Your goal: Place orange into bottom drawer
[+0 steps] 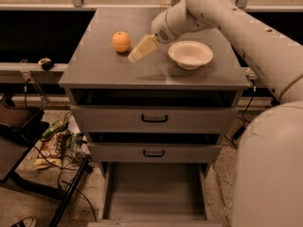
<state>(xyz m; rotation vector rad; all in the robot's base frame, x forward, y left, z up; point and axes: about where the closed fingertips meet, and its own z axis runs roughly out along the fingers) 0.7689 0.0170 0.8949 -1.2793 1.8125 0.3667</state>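
The orange (121,41) sits on the grey cabinet top (113,72), toward the back left, out in the open. The gripper (135,55) hangs just to its right, angled down and to the left with its tip low over the surface. It is near the fruit but not touching it, and a sliver of grey shows between them. Nothing is in its grasp, and from this angle it reads as one pale wedge, so I can't tell whether it is spread or closed. The white arm (227,13) reaches in from the upper right, passing behind the shallow white bowl (191,55), which rests on the right side of the top. Down below, the top drawer (154,118) and the middle drawer (154,152) show black handles. The bottom drawer (154,193) is pulled right out toward us, its flat grey floor bare.
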